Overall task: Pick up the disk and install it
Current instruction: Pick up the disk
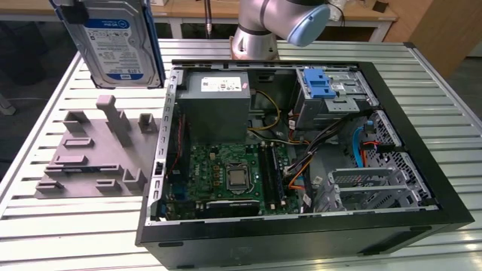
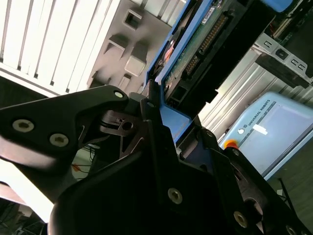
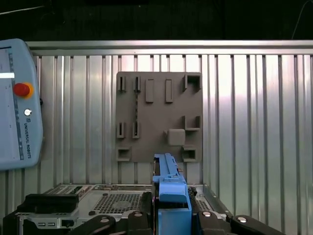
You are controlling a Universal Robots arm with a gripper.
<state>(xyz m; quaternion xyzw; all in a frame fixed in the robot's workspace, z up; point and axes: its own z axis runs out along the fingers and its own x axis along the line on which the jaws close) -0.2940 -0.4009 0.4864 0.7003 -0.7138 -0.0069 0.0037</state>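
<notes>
The disk (image 1: 121, 48) hangs upright in the air above the table's far corner on the exterior view's left, its white-and-blue label facing the camera and blue rails along its sides. My gripper (image 3: 171, 218) is shut on its blue carrier end (image 3: 168, 191), with black fingers (image 3: 139, 220) pressing from both sides. In the second wrist view the disk's circuit-board side (image 2: 205, 44) runs away from the gripper (image 2: 166, 122). The disk is high above the grey fixture plate (image 1: 90, 152) and beside the open computer case (image 1: 421, 113), outside its wall.
Inside the case sit a grey power-supply box (image 1: 214, 107), a motherboard (image 1: 233, 175) and a metal drive cage with a blue latch bracket (image 1: 324, 84). The arm's base (image 1: 256, 34) stands behind the case. A teach pendant (image 3: 17, 107) lies past the slatted table's edge.
</notes>
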